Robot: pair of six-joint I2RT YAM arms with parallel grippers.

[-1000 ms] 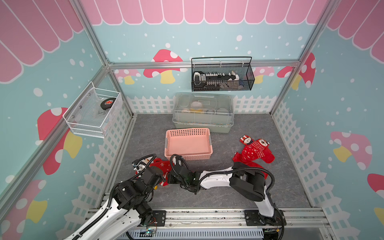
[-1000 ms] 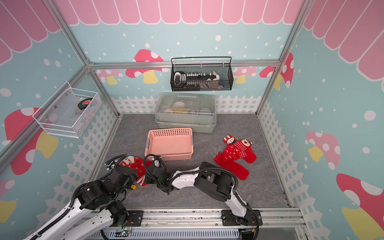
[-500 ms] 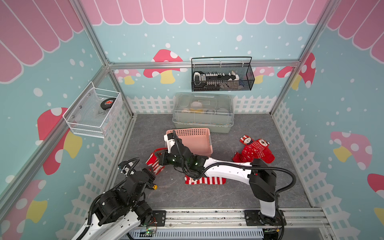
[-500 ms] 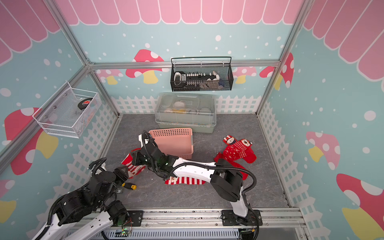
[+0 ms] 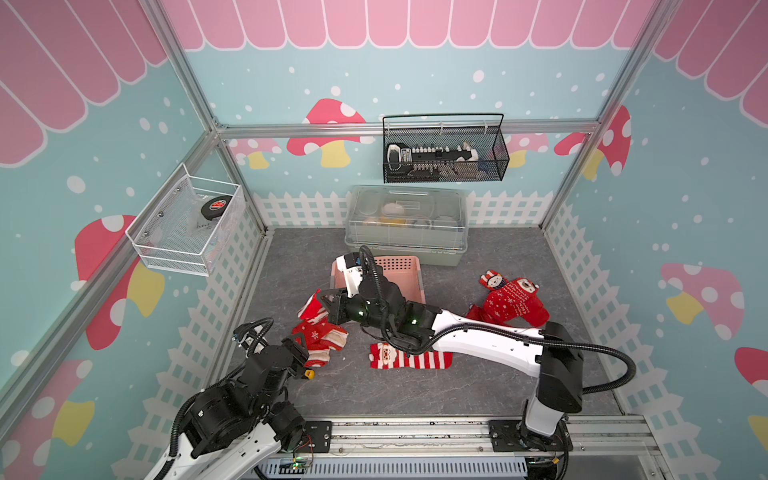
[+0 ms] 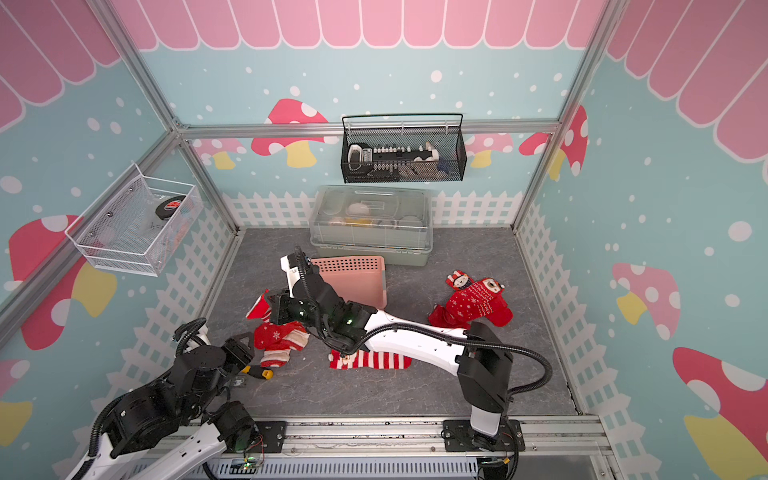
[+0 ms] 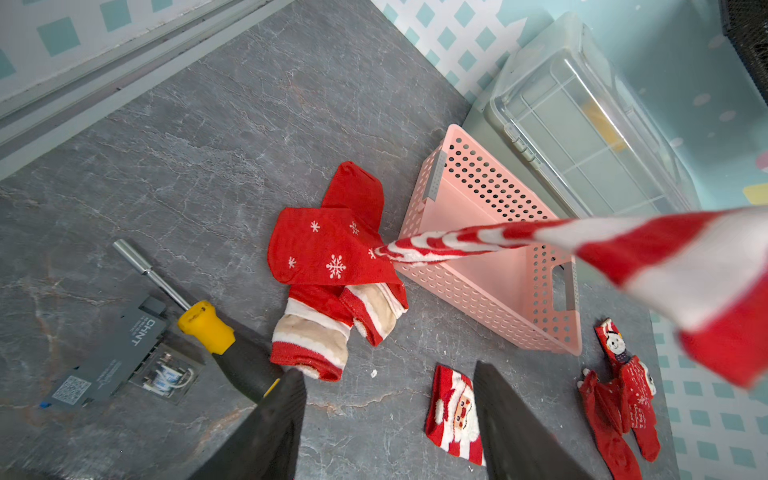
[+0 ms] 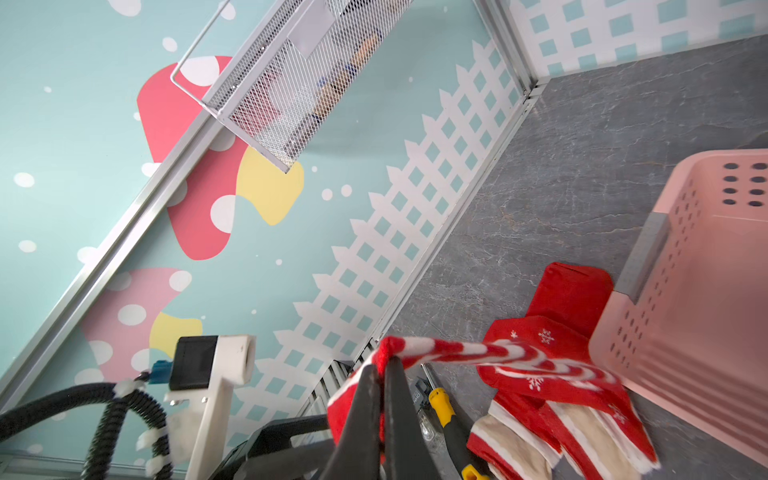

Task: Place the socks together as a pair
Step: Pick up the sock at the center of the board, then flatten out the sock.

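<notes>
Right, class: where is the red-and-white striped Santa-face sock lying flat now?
In both top views the striped Santa sock lies flat on the grey floor, front centre, partly under the right arm, right of the red snowflake sock heap.

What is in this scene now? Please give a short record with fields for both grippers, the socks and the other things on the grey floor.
Right gripper: shut on red-and-white striped sock, gripped end lifted
Left gripper: open, empty
Flat on floor: red-and-white striped Santa-face sock
Heap: red snowflake socks with beige parts
Set aside: red patterned socks, overlapping
Pink perforated plastic basket: no sock visible inside
Nearby tool: screwdriver with yellow-and-black handle
</notes>
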